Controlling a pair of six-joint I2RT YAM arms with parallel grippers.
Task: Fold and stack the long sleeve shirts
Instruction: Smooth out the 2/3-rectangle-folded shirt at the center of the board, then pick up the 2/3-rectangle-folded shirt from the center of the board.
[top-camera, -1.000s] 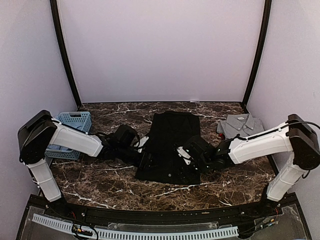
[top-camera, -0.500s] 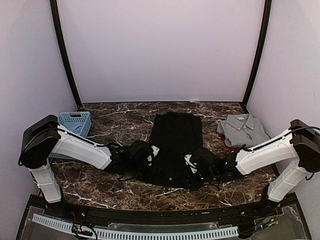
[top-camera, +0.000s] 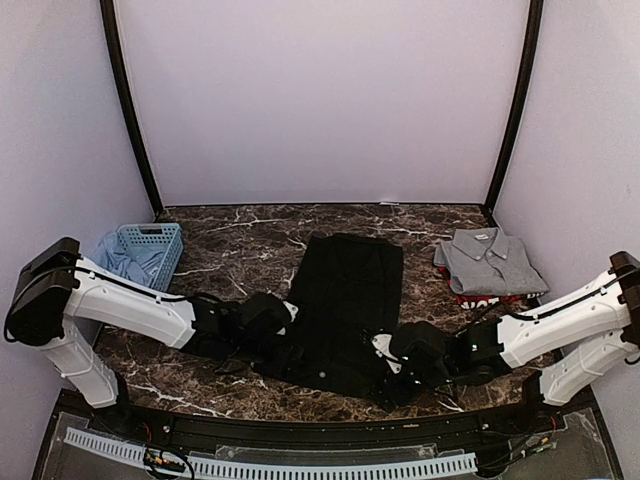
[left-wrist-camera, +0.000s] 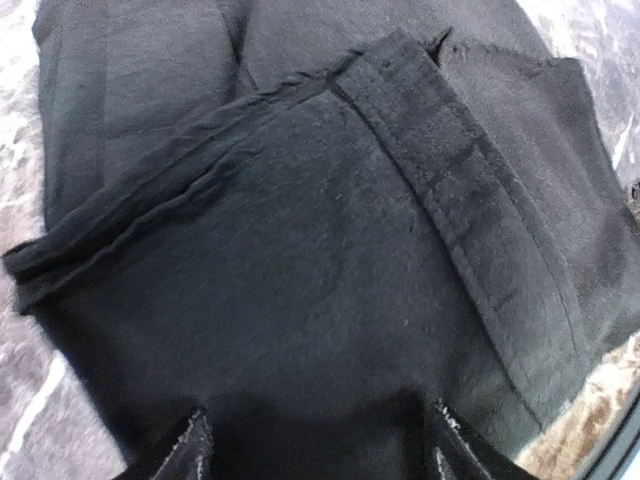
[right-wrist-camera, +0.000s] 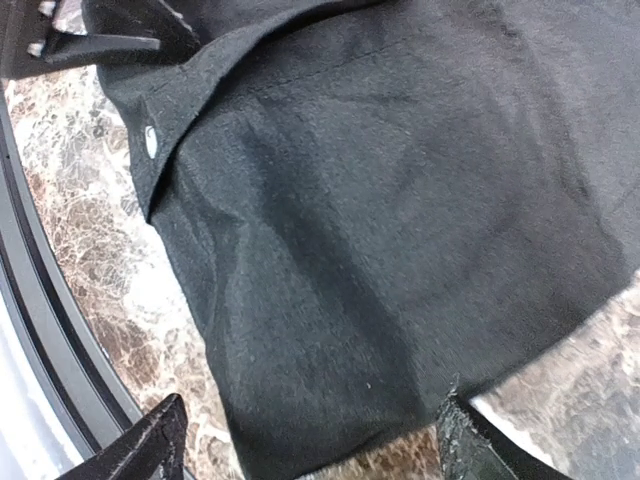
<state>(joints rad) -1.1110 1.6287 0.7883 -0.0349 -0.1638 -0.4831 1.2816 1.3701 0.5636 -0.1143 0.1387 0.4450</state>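
Shirt: black shirt (top-camera: 350, 290) lies folded into a long strip at mid-table, its near hem close to the near edge.
Left gripper (left-wrist-camera: 320, 445): low over the shirt's near-left corner, jaws spread wide above dark cloth.
Right gripper (right-wrist-camera: 305, 440): low at the near-right corner, jaws also wide apart, a pale button (right-wrist-camera: 151, 142) beside the placket.
Stack: grey shirt (top-camera: 487, 258) sits folded at far right, on a red-edged shirt (top-camera: 480, 297).
Basket: light-blue lattice basket (top-camera: 150, 240), far left on the marble table (top-camera: 240, 240).

The dark, white-veined marble table (top-camera: 250, 235) carries a black shirt (top-camera: 345, 290) folded into a long strip, a folded grey shirt (top-camera: 487, 258) right of and beyond the black shirt, seemingly resting on a red-edged garment (top-camera: 480, 298), and a light-blue basket (top-camera: 150, 240) left of and beyond it.
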